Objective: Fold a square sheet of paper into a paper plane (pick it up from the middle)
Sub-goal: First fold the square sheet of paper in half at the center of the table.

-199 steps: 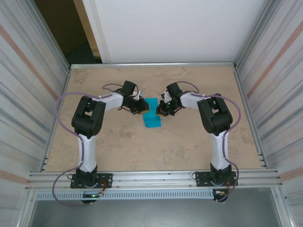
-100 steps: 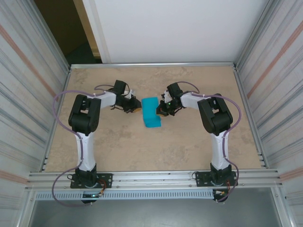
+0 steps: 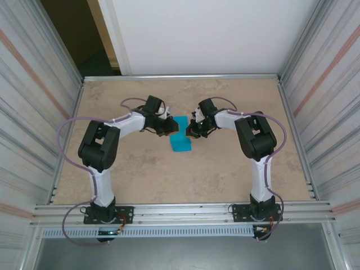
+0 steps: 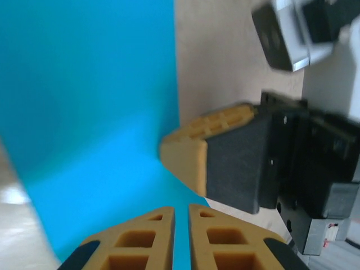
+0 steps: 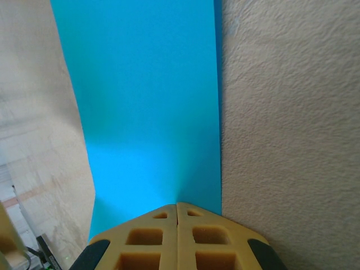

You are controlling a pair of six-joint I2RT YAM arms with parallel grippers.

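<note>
The square sheet of paper (image 3: 181, 143) lies on the table as a narrow teal-blue folded strip, mid-table between the two arms. My left gripper (image 3: 167, 127) sits over its upper left edge, and my right gripper (image 3: 191, 130) over its upper right edge. In the left wrist view the paper (image 4: 90, 101) spreads under my left gripper (image 4: 181, 211), whose jaws are shut to a thin slit with nothing gripped; a tan fingertip (image 4: 188, 160) of the right gripper rests on the paper just ahead. In the right wrist view my right gripper (image 5: 177, 205) is fully shut, tips down on the paper (image 5: 146, 101).
The beige table (image 3: 225, 174) is boxed in by corrugated side walls (image 3: 34, 112) and a white back wall. A metal rail (image 3: 180, 211) carrying both arm bases runs along the near edge. Bare table (image 5: 287, 112) lies right of the paper.
The left gripper swung left off the paper half a second ago and has come back over its left edge. The right gripper and the paper have stayed put.
</note>
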